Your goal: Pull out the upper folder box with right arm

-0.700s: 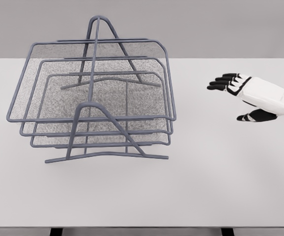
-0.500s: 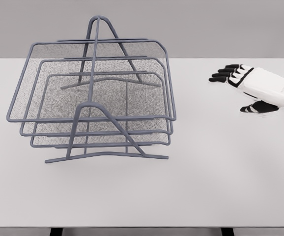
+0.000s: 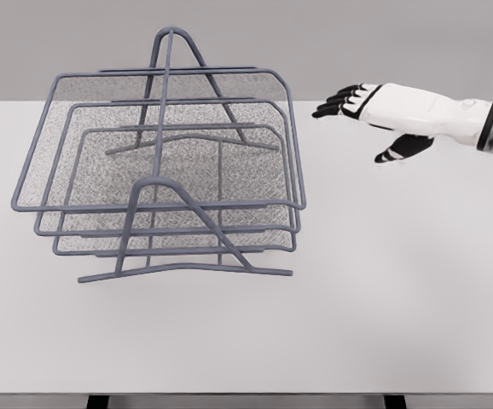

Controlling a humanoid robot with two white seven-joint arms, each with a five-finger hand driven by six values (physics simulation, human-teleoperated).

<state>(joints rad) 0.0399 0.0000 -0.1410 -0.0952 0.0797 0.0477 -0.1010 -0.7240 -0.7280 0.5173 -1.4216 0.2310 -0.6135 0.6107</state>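
Grey, featureless wall behind; a matte white table (image 3: pixel 374 315) fills most of the view, its front edge showing at 6 o'clock with two dark leg tops just below, cut off by the frame. At 10 o'clock on the table stands a wire rack (image 3: pixel 165 170) of dark blue-grey rod: two A-shaped end frames, one near and one far, joined by rods and resting on splayed feet. It carries three stacked trays with fine speckled mesh floors and rounded rod rims. The upper folder box (image 3: pixel 84 82) is the topmost and widest tray, seated in the rack with its rim overhanging the two below; the middle tray (image 3: pixel 268 106) and lower tray (image 3: pixel 263 130) sit under it. Mesh layers overlap so heavily that the floors of the three trays are hard to separate by eye, and how the trays attach to the frame cannot be made out. Right hand (image 3: pixel 383 111) enters from 3 o'clock, glossy white shell over the back of the hand and forearm, black fingers (image 3: pixel 336 100), a grey banded cuff at the far end of the forearm, arm cut off by the right edge. Hand is flat and spread, fingers extended toward 9 o'clock, thumb hanging below, holding nothing. It hovers at 2 o'clock, near the rack's right side but apart from it, about level with the upper tray's rim.
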